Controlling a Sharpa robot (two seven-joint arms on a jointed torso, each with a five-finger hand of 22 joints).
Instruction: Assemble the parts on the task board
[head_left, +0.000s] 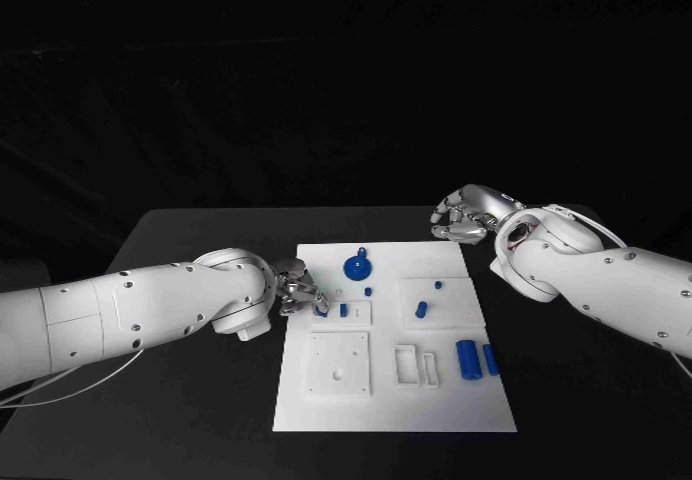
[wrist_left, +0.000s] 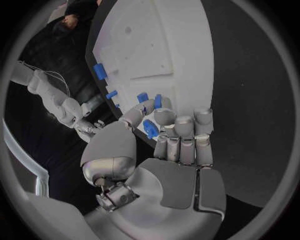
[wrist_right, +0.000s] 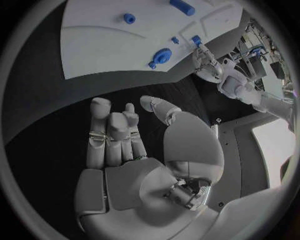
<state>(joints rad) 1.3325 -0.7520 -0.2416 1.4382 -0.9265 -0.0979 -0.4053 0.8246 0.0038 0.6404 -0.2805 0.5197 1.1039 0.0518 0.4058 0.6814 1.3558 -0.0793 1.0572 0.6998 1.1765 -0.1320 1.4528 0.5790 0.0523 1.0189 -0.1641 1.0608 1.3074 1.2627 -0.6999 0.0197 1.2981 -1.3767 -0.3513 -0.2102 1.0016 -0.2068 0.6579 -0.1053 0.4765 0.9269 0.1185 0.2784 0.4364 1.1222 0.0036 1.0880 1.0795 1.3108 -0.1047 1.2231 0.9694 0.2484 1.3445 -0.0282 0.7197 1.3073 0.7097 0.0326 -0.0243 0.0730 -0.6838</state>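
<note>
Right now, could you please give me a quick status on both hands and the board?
Left hand pinching a small blue part at the task board edge. Right hand curled, holding nothing, off the board. Nothing in the way.

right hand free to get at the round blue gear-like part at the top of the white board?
Probably yes. The right hand hovers empty off the white task board's far right corner, and bare board lies between it and the round blue gear-like part. The left hand, pinching a small blue part, stays at the left edge.
</note>
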